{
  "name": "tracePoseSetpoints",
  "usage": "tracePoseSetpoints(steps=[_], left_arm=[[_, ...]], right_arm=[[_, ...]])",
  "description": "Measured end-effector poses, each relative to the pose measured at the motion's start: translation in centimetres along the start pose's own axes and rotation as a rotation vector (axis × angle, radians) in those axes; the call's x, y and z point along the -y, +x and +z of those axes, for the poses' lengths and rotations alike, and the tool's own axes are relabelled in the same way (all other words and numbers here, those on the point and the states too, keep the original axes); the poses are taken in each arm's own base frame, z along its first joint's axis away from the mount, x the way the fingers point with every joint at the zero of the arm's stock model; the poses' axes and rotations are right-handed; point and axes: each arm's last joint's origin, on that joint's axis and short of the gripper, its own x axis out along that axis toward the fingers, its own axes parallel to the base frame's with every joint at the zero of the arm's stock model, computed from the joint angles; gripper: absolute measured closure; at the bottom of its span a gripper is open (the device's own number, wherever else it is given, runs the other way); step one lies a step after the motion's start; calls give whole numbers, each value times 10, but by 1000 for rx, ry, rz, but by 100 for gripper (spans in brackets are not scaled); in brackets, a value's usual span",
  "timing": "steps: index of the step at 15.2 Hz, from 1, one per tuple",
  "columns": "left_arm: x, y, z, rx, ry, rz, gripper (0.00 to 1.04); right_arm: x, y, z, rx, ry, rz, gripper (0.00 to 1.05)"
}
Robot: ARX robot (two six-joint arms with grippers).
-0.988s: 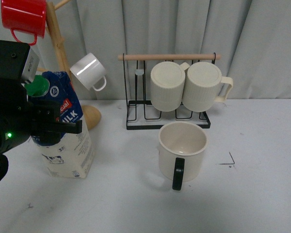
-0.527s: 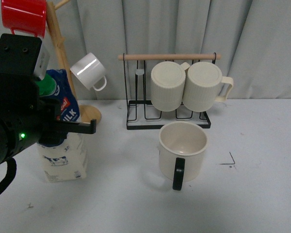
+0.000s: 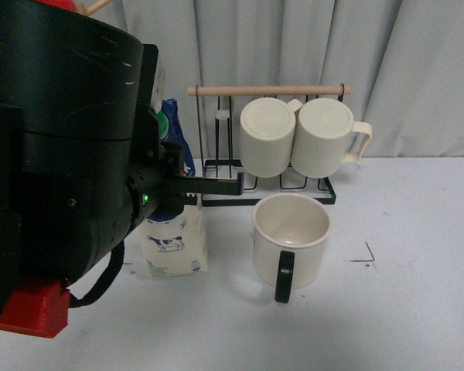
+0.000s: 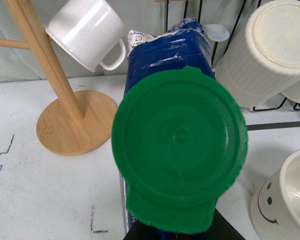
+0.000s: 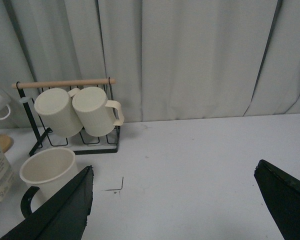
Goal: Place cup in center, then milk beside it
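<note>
The cup (image 3: 291,236), a wide cream mug with a black handle turned toward me, stands on the white table in front of the wire rack. Its smiley face shows in the left wrist view (image 4: 270,207). The milk (image 3: 174,241) is upright just left of the cup with a small gap between them. My left gripper (image 3: 209,193) is shut on its upper part. The green cap (image 4: 180,145) fills the left wrist view, and I cannot tell whether the carton's base touches the table. My right gripper (image 5: 172,210) hangs open over bare table right of the cup (image 5: 47,167).
Behind the cup, a black wire rack (image 3: 267,197) holds two ribbed cream mugs (image 3: 294,137). A wooden mug tree (image 4: 75,122) with a small white cup (image 4: 87,30) stands back left. My left arm hides the left of the front view. A corner mark (image 3: 367,255) lies right of the cup.
My left arm has carried the milk to the right, from the table's left side to just beside the cup. The arm now fills the left of the front view. The cup has not moved.
</note>
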Motion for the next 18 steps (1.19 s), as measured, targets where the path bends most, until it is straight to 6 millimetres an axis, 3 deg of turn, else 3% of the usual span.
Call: tracePoseSetpoints(steps=[7,12,16,18], left_arm=[[23,5,-7,-24,-20,-40,102],[30,6,0,14,-54,-86,50],[17,-22,3,21,-6,-207,5],[-5,-45,3,65,38,-301,7]], right_arm=[[0,0,0,0,0,0,6],[0,0,0,0,0,0,6],[0,0,0,0,0,0,6],[0,0,0,0,0,0,6]])
